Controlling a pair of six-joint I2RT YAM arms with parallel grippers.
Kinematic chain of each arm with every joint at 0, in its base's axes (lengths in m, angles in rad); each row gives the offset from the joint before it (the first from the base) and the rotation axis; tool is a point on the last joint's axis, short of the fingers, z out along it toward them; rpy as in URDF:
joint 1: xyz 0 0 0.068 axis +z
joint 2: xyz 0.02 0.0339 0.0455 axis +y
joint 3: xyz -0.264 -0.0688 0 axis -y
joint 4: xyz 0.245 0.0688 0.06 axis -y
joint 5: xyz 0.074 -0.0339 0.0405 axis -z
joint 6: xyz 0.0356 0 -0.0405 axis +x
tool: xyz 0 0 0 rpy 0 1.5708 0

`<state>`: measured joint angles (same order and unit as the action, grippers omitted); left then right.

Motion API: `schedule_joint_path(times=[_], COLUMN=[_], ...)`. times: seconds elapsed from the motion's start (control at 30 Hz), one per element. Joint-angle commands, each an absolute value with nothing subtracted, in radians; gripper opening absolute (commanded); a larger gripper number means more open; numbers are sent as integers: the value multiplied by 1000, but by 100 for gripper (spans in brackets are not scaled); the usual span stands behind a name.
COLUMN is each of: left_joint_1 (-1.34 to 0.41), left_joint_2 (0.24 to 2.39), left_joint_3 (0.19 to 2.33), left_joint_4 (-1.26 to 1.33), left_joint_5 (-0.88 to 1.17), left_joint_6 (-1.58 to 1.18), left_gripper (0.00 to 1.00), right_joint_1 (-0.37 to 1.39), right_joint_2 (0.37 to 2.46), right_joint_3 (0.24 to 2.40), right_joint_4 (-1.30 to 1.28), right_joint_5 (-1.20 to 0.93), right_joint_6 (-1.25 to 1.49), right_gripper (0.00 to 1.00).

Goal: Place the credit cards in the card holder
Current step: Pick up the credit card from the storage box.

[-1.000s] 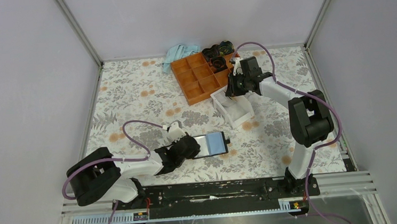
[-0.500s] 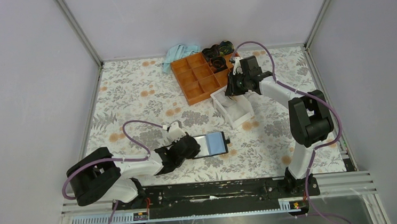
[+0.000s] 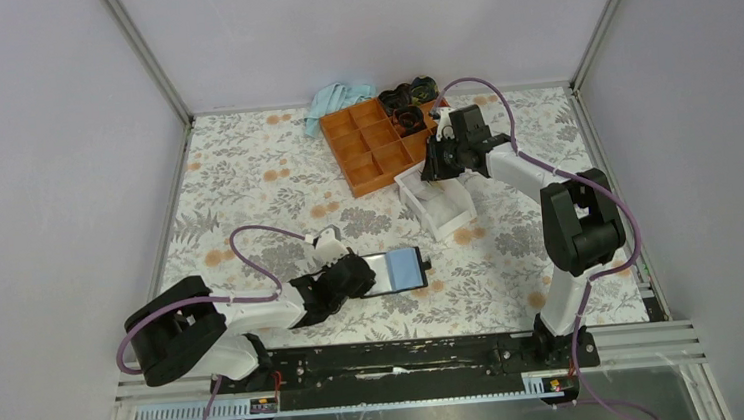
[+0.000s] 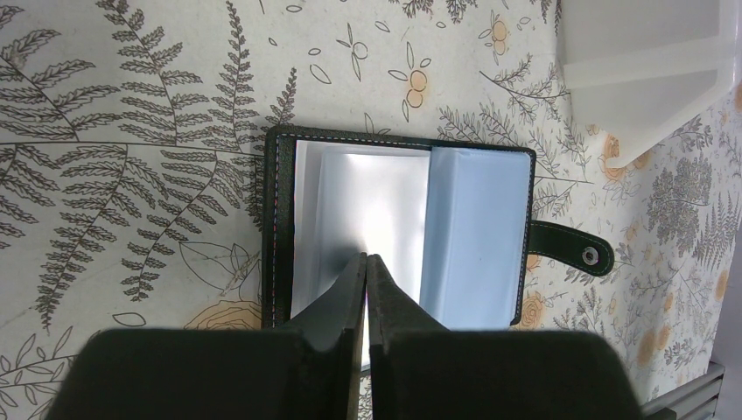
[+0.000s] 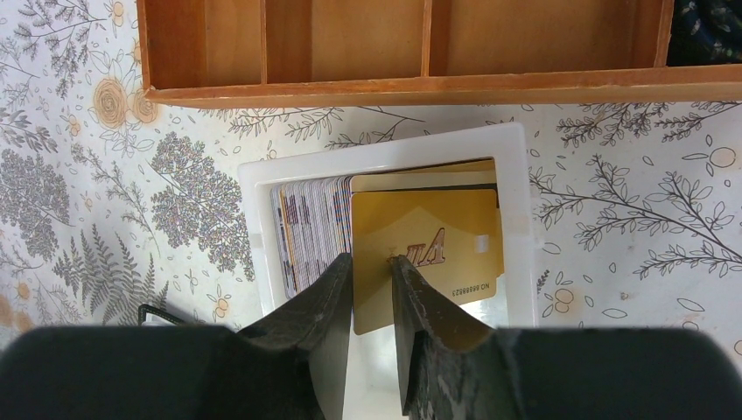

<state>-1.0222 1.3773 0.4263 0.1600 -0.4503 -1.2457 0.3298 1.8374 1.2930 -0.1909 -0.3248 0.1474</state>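
The card holder (image 3: 400, 269) (image 4: 472, 236) lies open on the floral table, light-blue lining up, with its snap tab (image 4: 569, 248) to the right. My left gripper (image 3: 363, 274) (image 4: 366, 257) is shut, and its tips rest on the clear left-hand pocket. The credit cards stand in a white box (image 3: 421, 209) (image 5: 518, 166). They are a striped stack on edge (image 5: 311, 227) and a yellow card (image 5: 437, 232) leaning face-up. My right gripper (image 3: 433, 172) (image 5: 372, 259) reaches down into the box over that card's left edge. Its jaws stand a narrow gap apart, and nothing visibly sits between them.
An orange compartment tray (image 3: 373, 145) (image 5: 350, 91) sits just behind the white box. Dark bundled items (image 3: 409, 95) and a blue cloth (image 3: 334, 100) lie at the back wall. Grey walls enclose the table on three sides.
My right gripper has stayed still over the white box. The left arm and the card holder have not moved.
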Motion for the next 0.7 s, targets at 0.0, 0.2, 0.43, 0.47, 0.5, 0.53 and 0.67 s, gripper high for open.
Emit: schedule_joint_path(times=[0.0, 0.2, 0.43, 0.47, 0.5, 0.53, 0.67], left_joint_1=[-1028, -1028, -1027, -1028, -1028, -1028, -1029], left_joint_2=[1387, 1385, 1383, 1384, 1383, 1383, 1382], left_joint_3=[444, 443, 443, 443, 443, 443, 442], left_joint_4=[200, 199, 200, 199, 199, 200, 200], left_joint_5=[-443, -443, -443, -441, -442, -442, -442], left_joint_6=[-1227, -1229, -1230, -1229, -1229, -1229, -1229], left_gripper=[6, 5, 5, 5, 5, 5, 5], right_joint_1=[342, 343, 343, 342, 341, 342, 343], right_joint_2=[1786, 1775, 1765, 1762, 1760, 1759, 1753], right_joint_3=[1337, 1339, 1344, 1343, 1345, 1348, 1349], right_joint_4=[-197, -201, -210, -210, -212, -214, -219], right_joint_5=[-360, -352, -338, -336, -336, -335, -329], right_joint_6=[163, 162, 159, 157, 157, 156, 154], right_gripper=[29, 28, 27, 27, 27, 27, 26])
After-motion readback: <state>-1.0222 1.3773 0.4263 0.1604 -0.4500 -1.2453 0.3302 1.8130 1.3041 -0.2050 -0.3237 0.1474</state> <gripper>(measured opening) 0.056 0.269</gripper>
